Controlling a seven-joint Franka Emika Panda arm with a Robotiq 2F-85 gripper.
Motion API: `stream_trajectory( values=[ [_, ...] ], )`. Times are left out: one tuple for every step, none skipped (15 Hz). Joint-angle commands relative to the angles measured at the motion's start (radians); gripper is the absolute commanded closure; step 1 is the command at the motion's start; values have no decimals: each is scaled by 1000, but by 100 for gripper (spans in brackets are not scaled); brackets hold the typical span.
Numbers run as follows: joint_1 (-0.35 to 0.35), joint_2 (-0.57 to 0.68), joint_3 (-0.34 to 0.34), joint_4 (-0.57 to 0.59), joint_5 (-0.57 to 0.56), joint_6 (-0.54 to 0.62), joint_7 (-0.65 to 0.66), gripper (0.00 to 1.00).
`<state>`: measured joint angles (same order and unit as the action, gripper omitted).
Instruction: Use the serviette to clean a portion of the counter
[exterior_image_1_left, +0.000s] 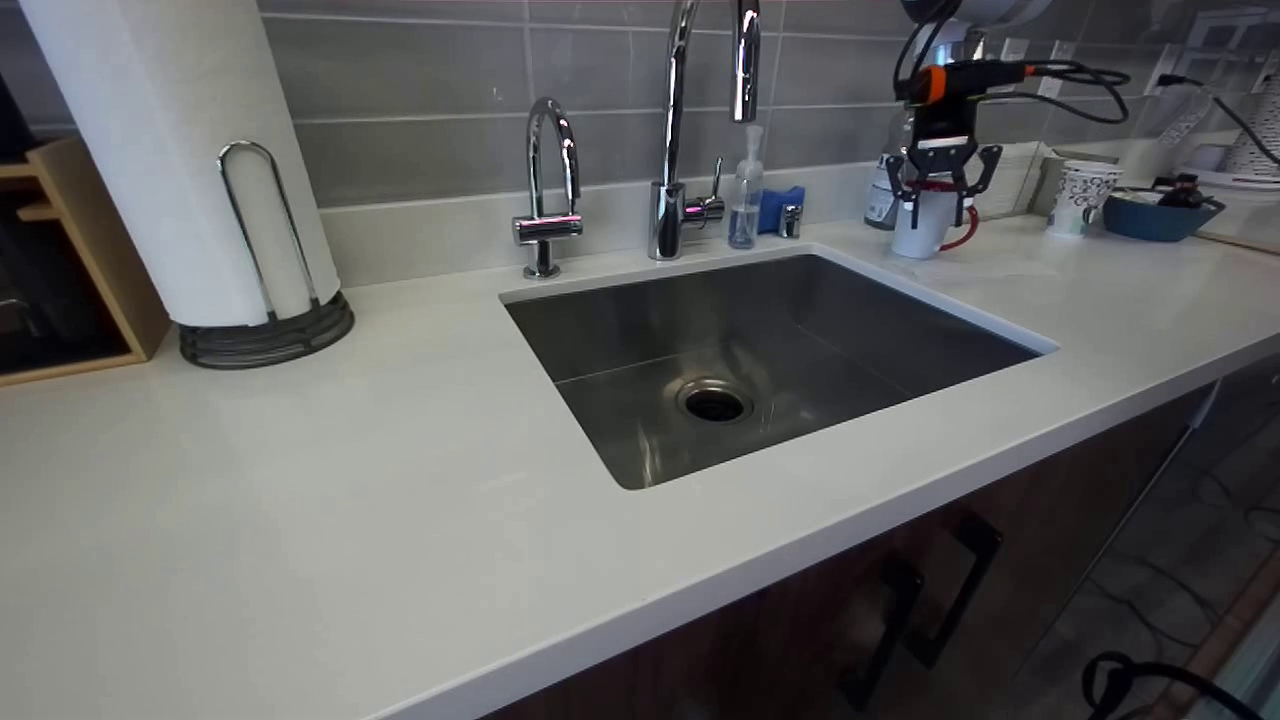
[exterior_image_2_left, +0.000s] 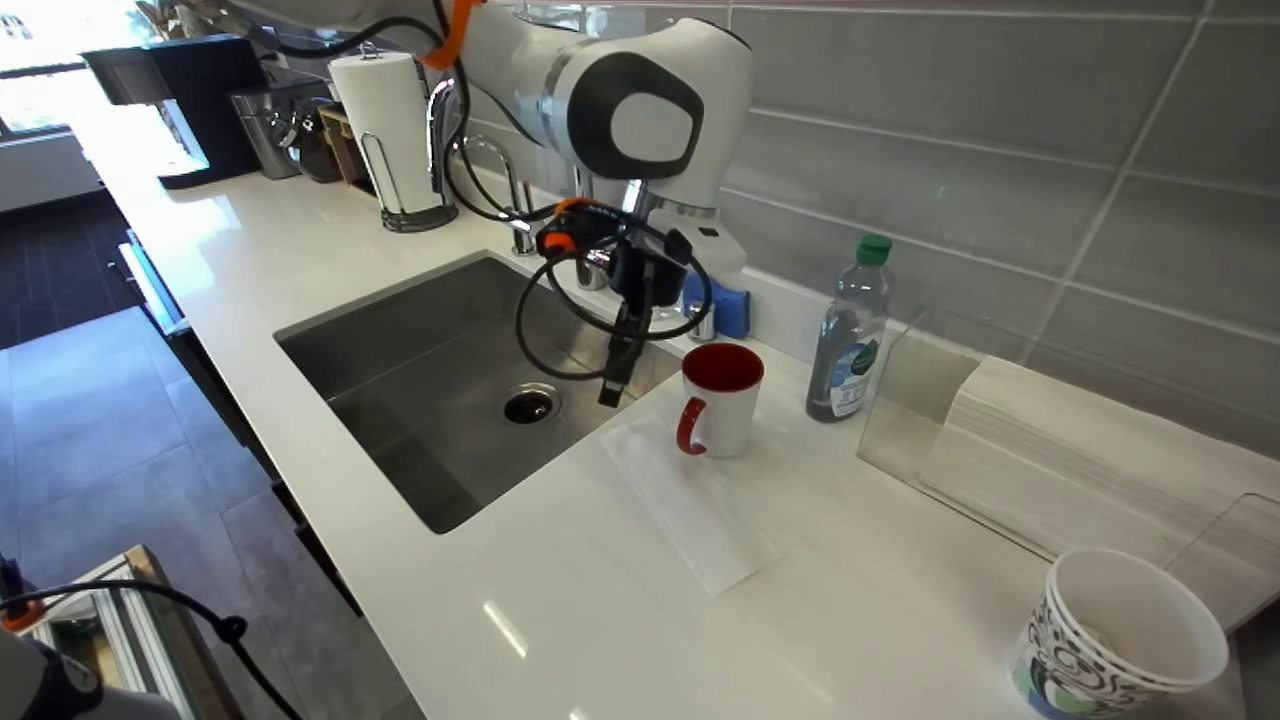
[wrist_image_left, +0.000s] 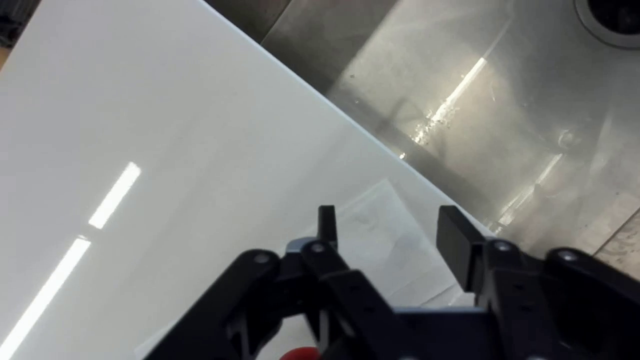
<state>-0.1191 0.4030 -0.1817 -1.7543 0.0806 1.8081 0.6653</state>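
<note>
The serviette (exterior_image_2_left: 690, 515) is a thin white folded sheet lying flat on the off-white counter (exterior_image_2_left: 540, 630), beside the sink's edge. In the wrist view the serviette (wrist_image_left: 382, 212) lies below and between my fingers, one corner pointing toward the sink rim. My gripper (wrist_image_left: 387, 235) is open, with nothing between its fingers. In an exterior view the gripper (exterior_image_2_left: 615, 390) hangs pointing down near the sink edge, above the counter and next to the mug. In an exterior view the gripper (exterior_image_1_left: 940, 212) appears in front of the mug. The serviette is hard to make out there against the counter (exterior_image_1_left: 400, 520).
A white mug with red inside and handle (exterior_image_2_left: 735, 415) stands beside the serviette; its red part (wrist_image_left: 300, 354) shows in the wrist view. A soap bottle (exterior_image_2_left: 850, 340), napkin holder (exterior_image_2_left: 1040, 480) and paper cups (exterior_image_2_left: 1110, 640) stand nearby. The steel sink (exterior_image_1_left: 600, 330) and faucet (exterior_image_1_left: 668, 215) are close.
</note>
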Motion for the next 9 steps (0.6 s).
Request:
stream_trajectory(
  values=[
    [2,-85,1,-45,-67,-113,-159,12],
    [6,-102,-6,-49,-108,-138,-198,6],
    [11,-116,-13,-54,-159,-149,-228,2],
    [10,-131,-15,-65,-206,-144,-263,0],
    [8,-149,-13,-80,-243,-124,-300,0],
    [5,-170,-10,-107,-271,-76,-331,0],
    [-1,-189,-7,-132,-287,-30,-366,0],
    [-3,-123,-6,-45,-237,-106,-304,0],
    [-4,-137,-6,-63,-252,-81,-327,0]
  ],
)
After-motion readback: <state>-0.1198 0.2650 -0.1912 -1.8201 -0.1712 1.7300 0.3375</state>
